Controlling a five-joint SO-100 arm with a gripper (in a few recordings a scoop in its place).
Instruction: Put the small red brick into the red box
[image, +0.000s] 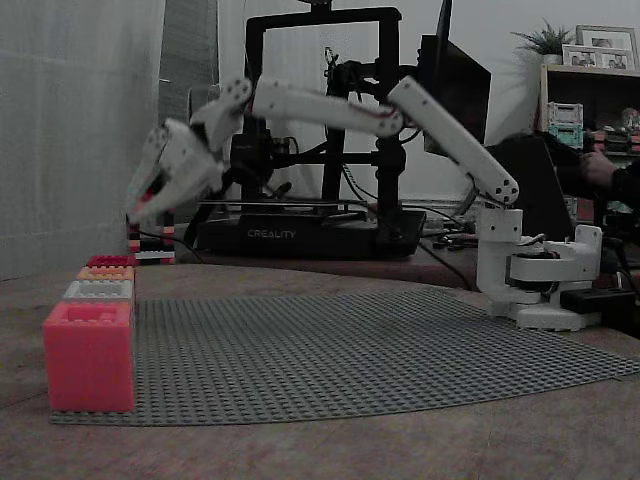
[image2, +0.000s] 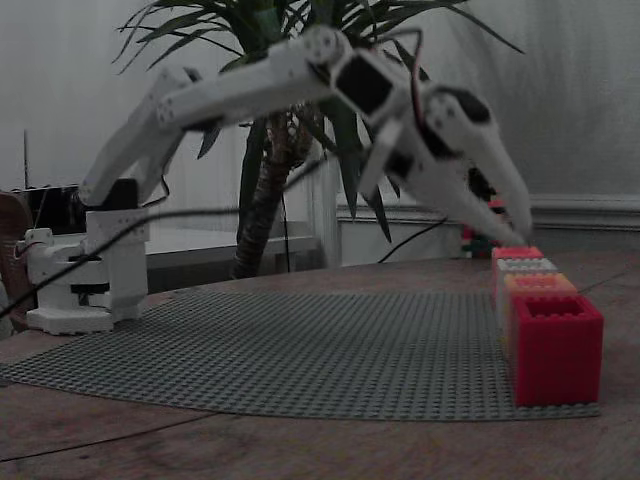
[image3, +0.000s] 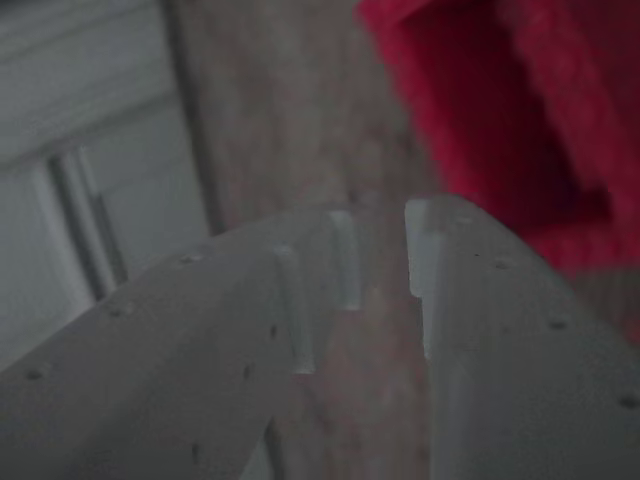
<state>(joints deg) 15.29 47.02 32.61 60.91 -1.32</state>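
Hovering high over the far end of the row of boxes (image2: 535, 290) on the bench (image2: 300, 450), the gripper (image2: 515, 236) is pointing down just above the far red box (image2: 518, 253). Its jaws are sitting narrowly apart. A reddish tint is showing at the tips, but I cannot tell whether it is the small red brick.

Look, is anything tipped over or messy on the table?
Nothing stands out. The coloured boxes stand upright in a straight row along the edge of the grey baseplate, and the gripper hangs above them.
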